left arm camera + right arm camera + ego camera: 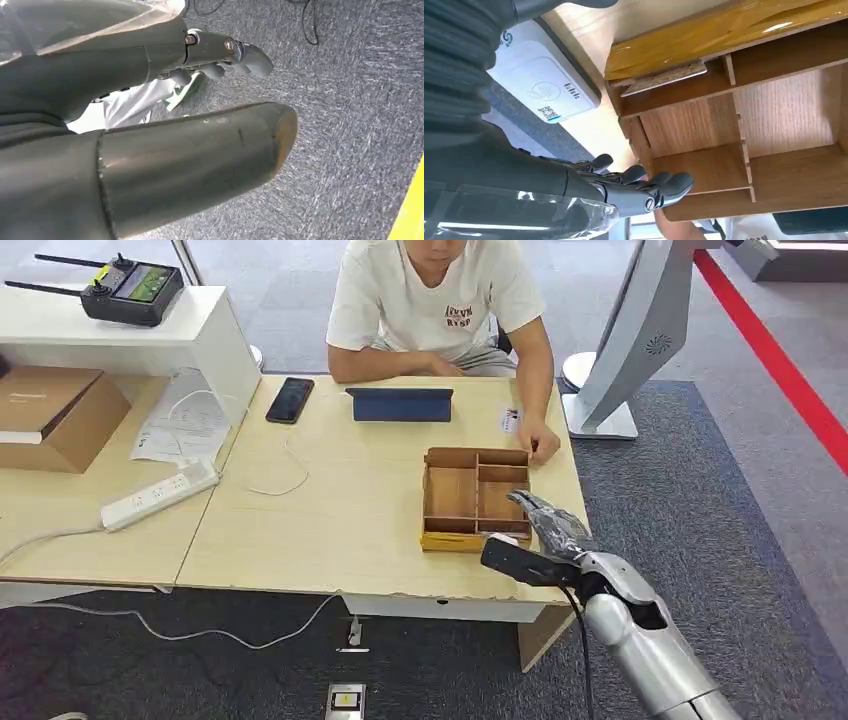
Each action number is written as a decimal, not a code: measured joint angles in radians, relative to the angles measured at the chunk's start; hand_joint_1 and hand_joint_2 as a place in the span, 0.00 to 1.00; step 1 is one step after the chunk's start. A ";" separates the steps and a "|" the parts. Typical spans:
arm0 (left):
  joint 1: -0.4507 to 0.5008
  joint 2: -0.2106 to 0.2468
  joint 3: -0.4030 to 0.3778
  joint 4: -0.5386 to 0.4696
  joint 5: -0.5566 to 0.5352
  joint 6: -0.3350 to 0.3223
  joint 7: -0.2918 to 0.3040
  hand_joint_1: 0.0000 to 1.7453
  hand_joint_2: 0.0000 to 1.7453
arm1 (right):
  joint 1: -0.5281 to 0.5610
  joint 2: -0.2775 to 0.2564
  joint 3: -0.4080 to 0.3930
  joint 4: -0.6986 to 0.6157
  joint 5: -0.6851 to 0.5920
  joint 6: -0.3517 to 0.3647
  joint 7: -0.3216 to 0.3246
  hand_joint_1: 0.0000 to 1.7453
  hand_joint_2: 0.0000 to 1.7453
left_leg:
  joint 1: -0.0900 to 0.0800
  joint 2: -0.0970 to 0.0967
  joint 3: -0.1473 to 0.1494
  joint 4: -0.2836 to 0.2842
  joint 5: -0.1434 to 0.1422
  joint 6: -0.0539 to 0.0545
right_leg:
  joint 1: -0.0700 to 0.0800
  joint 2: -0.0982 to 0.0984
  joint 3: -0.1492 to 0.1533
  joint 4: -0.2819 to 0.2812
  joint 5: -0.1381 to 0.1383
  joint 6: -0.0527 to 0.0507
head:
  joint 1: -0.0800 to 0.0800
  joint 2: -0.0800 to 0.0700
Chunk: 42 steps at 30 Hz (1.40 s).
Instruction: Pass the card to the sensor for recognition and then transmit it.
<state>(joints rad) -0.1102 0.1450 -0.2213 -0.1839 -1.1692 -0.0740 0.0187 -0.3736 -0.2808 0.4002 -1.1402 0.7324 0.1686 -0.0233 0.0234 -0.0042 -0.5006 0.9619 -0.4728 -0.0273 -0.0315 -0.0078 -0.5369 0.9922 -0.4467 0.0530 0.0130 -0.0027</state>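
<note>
Wooden box (476,498) lies under the empty, spread right robot hand (545,520).

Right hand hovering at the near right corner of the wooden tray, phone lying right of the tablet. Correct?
Not quite. In the head view the phone lies left of the tablet. The right hand is at the tray's near right corner.

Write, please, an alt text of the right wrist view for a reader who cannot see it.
The robot's right hand, holding nothing, reaches toward an open wooden tray with several compartments on a light wooden table. A thin card lies in the narrow compartment beside the tray's yellow-taped wall. A white card reader lies on the table next to the tray.
</note>
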 joint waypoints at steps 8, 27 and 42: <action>-0.001 -0.006 0.002 0.000 0.005 -0.001 0.004 0.00 0.00 | -0.005 0.029 0.032 0.034 0.143 -0.088 -0.012 0.00 1.00 | 0.000 0.000 0.000 0.000 0.000 0.000 | 0.000 0.000 0.000 0.000 0.000 0.000 | 0.000 0.000; -0.001 -0.011 0.034 0.000 -0.008 -0.002 0.004 0.00 0.00 | -0.034 0.082 0.041 0.183 0.292 -0.393 -0.097 0.00 1.00 | 0.000 0.000 0.000 0.000 0.000 0.000 | 0.000 0.000 0.000 0.000 0.000 0.000 | 0.000 0.000; -0.001 -0.011 0.044 0.000 -0.009 -0.002 0.004 0.00 0.00 | -0.050 0.100 0.041 0.268 0.290 -0.391 -0.106 0.00 1.00 | 0.000 0.000 0.000 0.000 0.000 0.000 | 0.000 0.000 0.000 0.000 0.000 0.000 | 0.000 0.000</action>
<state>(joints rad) -0.1109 0.1335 -0.1774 -0.1839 -1.1780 -0.0759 0.0225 -0.4235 -0.1808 0.4410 -0.8720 1.0220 -0.2228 -0.1297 0.0238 -0.0043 -0.5008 0.9619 -0.4727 -0.0275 -0.0311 -0.0078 -0.5369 0.9922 -0.4467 0.0529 0.0130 -0.0027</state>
